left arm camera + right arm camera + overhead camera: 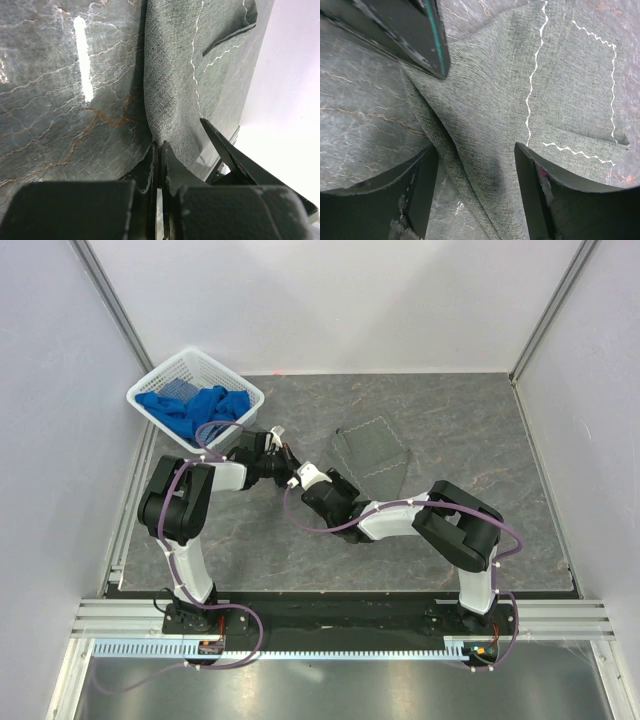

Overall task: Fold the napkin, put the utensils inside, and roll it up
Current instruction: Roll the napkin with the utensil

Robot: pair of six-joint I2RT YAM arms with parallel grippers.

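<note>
The dark grey napkin point(372, 450) lies on the marbled tabletop, partly folded, its left corner pulled up toward the two grippers. My left gripper point(287, 457) is shut on that corner; in the left wrist view the cloth point(185, 75) runs straight into the closed jaws point(161, 146). My right gripper point(298, 473) is open just beside it. In the right wrist view its fingers point(475, 167) straddle a raised ridge of the napkin point(560, 90) without pinching it. A left finger point(420, 35) shows at the top left there. The utensils are out of view.
A white mesh basket point(240, 383) holding bright blue cloths point(195, 405) stands at the back left, close behind the left arm. White walls enclose the table on three sides. The two wrists are nearly touching.
</note>
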